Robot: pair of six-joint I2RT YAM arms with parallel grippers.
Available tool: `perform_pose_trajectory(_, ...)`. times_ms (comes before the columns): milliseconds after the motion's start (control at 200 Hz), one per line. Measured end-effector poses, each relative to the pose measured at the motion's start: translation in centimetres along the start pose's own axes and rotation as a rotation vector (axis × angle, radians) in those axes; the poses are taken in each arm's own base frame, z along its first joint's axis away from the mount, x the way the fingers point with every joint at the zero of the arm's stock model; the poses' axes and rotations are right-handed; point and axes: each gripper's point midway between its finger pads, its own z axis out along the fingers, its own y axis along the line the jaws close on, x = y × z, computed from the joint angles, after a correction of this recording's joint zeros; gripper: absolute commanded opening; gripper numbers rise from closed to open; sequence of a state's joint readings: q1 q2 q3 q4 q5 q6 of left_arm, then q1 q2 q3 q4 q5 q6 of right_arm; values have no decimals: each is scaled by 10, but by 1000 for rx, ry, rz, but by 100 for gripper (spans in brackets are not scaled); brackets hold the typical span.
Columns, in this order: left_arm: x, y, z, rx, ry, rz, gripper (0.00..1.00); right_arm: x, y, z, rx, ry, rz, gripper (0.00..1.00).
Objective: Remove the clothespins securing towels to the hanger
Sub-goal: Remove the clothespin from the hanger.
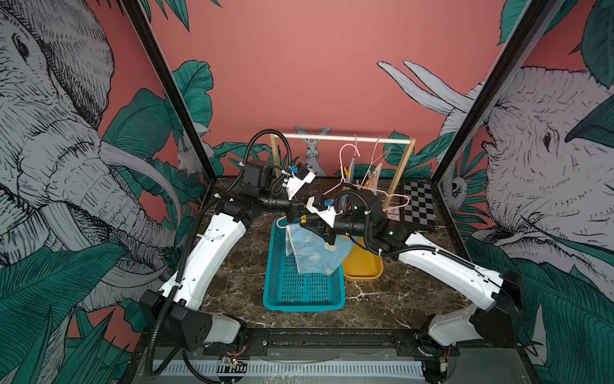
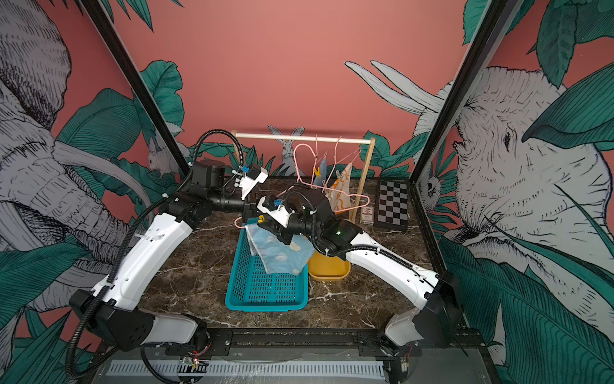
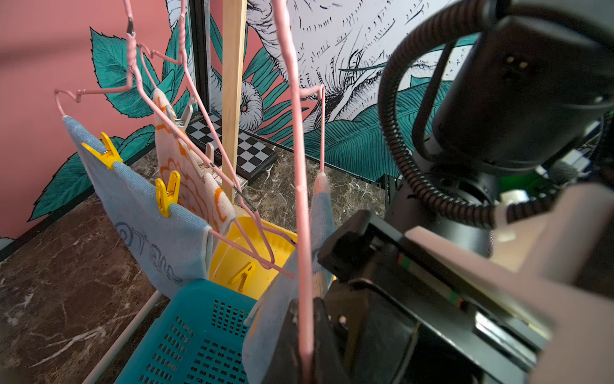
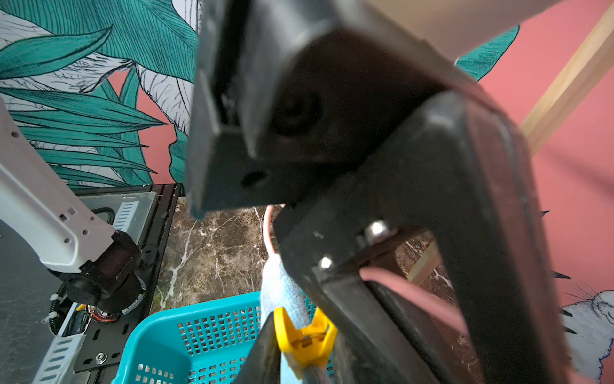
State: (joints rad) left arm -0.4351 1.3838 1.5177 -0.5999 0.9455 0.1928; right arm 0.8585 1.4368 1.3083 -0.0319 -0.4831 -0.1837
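Marbled tabletop [image 1: 232,282] is seen below. Thin pink wire hanger [image 3: 304,232] is pinched by left gripper [image 3: 307,335]; V-shaped yellow plastic clothespin [image 4: 304,342] is clasped by narrow fingers [image 4: 264,352] of right gripper [image 4: 300,359].

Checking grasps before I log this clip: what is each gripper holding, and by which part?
Left gripper: the pink hanger, clamped on its wire. Right gripper: a yellow clothespin, by its two handle wings, clipped on the light blue towel.

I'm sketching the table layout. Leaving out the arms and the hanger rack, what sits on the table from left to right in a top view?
Teal basket → yellow tub → small red-and-white box → chessboard.
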Motion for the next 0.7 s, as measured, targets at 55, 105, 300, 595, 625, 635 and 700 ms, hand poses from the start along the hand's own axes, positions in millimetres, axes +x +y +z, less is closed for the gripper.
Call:
perform_pose_trajectory(55,0,0,0,0,0,0,0,0,0,0,-1,0,1,28)
perform_pose_trajectory(105,0,0,0,-1,0,0,0,0,0,0,-2,-1,3,27)
perform_pose_trajectory(300,0,0,0,-2,0,1,0,0,0,1,-3,-3,16,29)
perform_pose_trajectory(595,-1,2,0,-6,-4,5,0,-2,1,1,-9,-11,34,31)
perform_pose_trajectory(625,-1,2,0,-6,-4,6,0,-2,1,1,-9,-12,37,31)
perform_pose_trajectory(635,-1,2,-1,-7,-4,5,0,-2,1,1,-9,-12,37,31)
perform_pose_trajectory(700,-1,2,-1,-8,-4,6,0,-3,1,1,-9,-13,40,31)
